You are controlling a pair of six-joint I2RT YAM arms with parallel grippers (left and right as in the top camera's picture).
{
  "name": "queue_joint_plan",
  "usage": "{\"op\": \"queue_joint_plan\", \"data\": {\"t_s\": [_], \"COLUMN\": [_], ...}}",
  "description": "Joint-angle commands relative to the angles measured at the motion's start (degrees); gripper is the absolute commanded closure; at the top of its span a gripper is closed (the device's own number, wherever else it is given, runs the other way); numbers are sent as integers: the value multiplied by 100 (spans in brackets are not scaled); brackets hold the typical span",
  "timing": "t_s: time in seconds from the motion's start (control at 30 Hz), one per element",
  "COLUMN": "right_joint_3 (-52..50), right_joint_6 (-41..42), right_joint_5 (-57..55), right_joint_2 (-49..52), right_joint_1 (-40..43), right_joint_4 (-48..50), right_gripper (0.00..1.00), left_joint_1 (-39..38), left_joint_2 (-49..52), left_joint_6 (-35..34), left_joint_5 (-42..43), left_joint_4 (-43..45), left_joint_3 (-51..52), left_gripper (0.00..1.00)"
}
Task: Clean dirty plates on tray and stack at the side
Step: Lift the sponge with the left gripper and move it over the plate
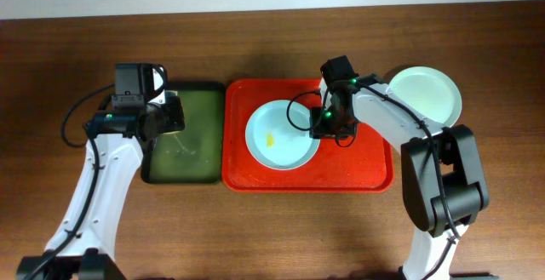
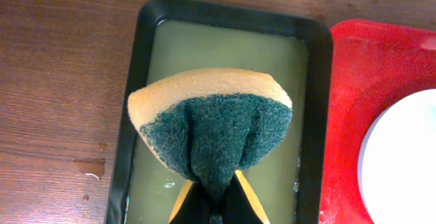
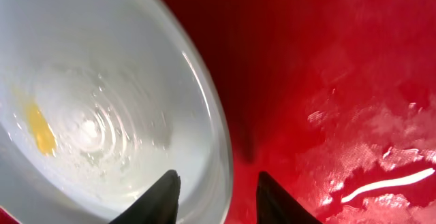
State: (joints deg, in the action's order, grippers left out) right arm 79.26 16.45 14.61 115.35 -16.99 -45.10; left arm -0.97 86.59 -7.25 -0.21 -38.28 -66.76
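Dirty plate [image 1: 277,148], pale blue, lies centre-left on the red tray [image 1: 366,165], with a yellow smear [image 1: 271,140] left of its middle. A second plate [image 1: 424,95] sits off the tray on the tabletop [image 1: 255,229], upper right of the overhead frame.

Right pincer [image 3: 218,178]: released, straddling the dirty plate's right rim, one finger over the plate well and the other over the bare tray. Nothing gripped yet.

Left pincer [image 2: 212,197]: clenched on a folded sponge [image 2: 211,122], green scouring face toward the camera, held over the dark green tray [image 2: 136,81] of cloudy liquid.

Step in hand, as judged: pin the plate for scrubbing.
- Seat the fingers well down over the rim before closing; the wet glaze looks slippery.
- Keep the plate flat on the tray.
- Bring the sponge in from frame left and scrub over the smear, pushing toward the held rim.
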Motion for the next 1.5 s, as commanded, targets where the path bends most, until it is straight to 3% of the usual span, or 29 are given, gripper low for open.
{"op": "queue_joint_plan", "data": {"t_s": [0.0,0.13,0.2,0.33,0.47,0.77,0.93,1.13,1.47], "right_joint_3": [-68,-278,-321,-319,-319,-321,-321,-317,-308], "right_joint_6": [9,13,13,13,11,13,225,640,658], "right_joint_5": [-177,-173,-173,170,1545,1405,946,481,114], "right_joint_2": [-48,-48,-48,-55,-55,-55,-55,-68,-275], "right_joint_1": [-31,-31,-31,-24,-33,-26,-33,-44,-514], "right_joint_4": [164,492,511,501,476,334,282,116,125], "right_gripper": [76,85,96,96,96,96,96,96,96], "left_joint_1": [-15,-15,-15,-15,-79,-361,-387,-391,-391], "left_joint_2": [94,94,94,94,96,96,96,289,1167], "left_joint_6": [92,92,92,94,269,260,258,258,219], "left_joint_5": [90,155,221,238,236,-214,-208,85,481], "left_joint_4": [11,9,9,-13,-9,74,-396,-977,-1150], "left_joint_3": [-48,-46,-46,-46,-46,-48,-280,-957,-1045], "left_gripper": [100,100,100,100,100,100,100,100,100]}}
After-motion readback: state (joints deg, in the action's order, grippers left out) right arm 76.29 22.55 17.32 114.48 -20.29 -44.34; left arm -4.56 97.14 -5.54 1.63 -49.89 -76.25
